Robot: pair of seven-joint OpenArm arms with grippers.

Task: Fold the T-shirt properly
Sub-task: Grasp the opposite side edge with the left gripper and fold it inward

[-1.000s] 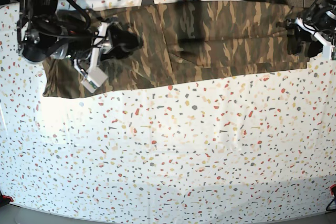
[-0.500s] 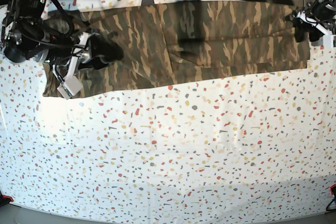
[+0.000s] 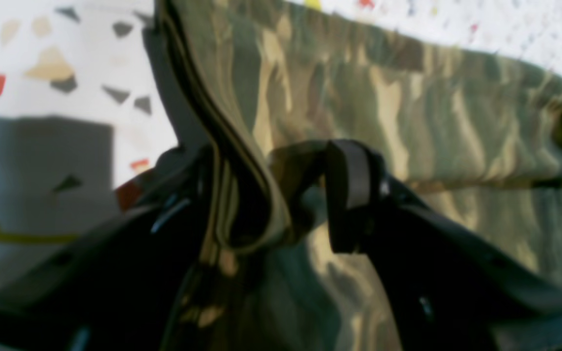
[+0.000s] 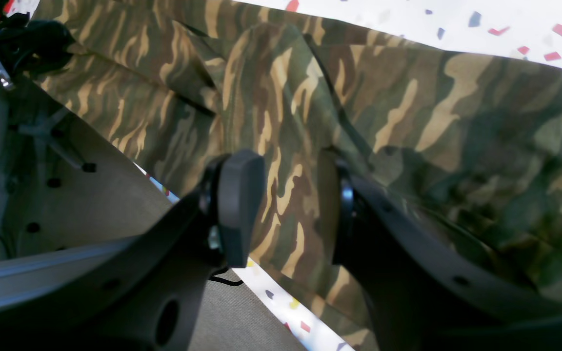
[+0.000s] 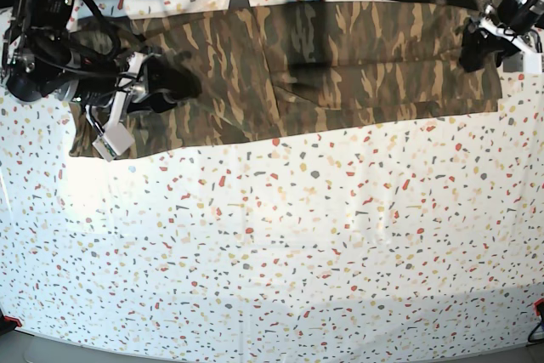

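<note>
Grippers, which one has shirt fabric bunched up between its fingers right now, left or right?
The left gripper: a raised fold of the T-shirt edge sits between its fingers. The right gripper only hovers open over flat cloth.

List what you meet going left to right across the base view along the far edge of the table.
right gripper → T-shirt → left gripper

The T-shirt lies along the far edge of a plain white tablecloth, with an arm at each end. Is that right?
Not quite: the tablecloth is white with coloured speckles, not plain, as the base view shows. The T-shirt does lie along its far edge with an arm at each end.
</note>
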